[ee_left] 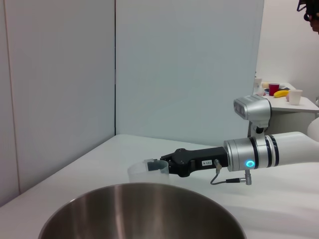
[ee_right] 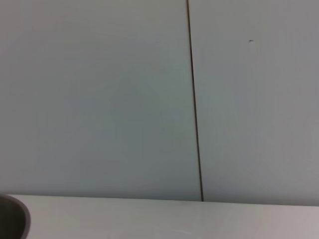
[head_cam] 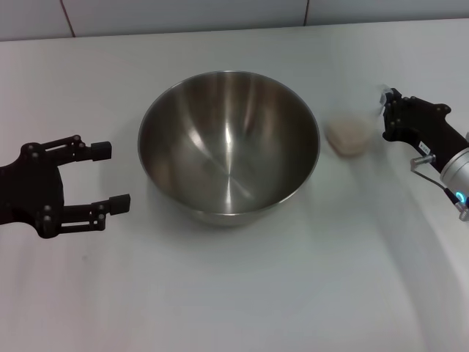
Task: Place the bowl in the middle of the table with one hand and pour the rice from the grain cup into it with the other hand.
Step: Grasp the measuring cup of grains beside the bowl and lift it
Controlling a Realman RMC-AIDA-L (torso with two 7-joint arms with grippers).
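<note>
Surface: white tabletop (head_cam: 220, 293), pale panelled wall along its far edge.
Bowl: stainless-steel mixing bowl (head_cam: 229, 147) sits upright about mid-tabletop, inside bare, no grains in it. Placement step looks done.
Left end effector: (head_cam: 106, 174) near the tabletop's left edge, fingers spread wide, holding nothing, clear of the bowl's rim.
Grain cup: clear plastic cup (head_cam: 349, 136) stands upright just beside the bowl, toward the right edge, with rice (head_cam: 348, 138) as a pale mass inside.
Right end effector: (head_cam: 386, 117) at the cup's right side. In the left wrist view it (ee_left: 158, 166) is right at the cup (ee_left: 147, 172); contact looks likely, but I can't tell whether the fingers are closed on it or only around it.
Step in hand: my read is grasp of the cup, pour not yet begun.
How to do it well: get a firm pinch on the wall without crushing the thin plastic; lift straight up before moving sideways; clear the bowl rim, then tilt slowly with the lip over the bowl's centre so grains don't bounce out. Keep the left end effector out of the way.
Risk: cup is light and slick, could slip or tip during lift.
Count: one bowl, one cup, one batch of rice, two end effectors.
</note>
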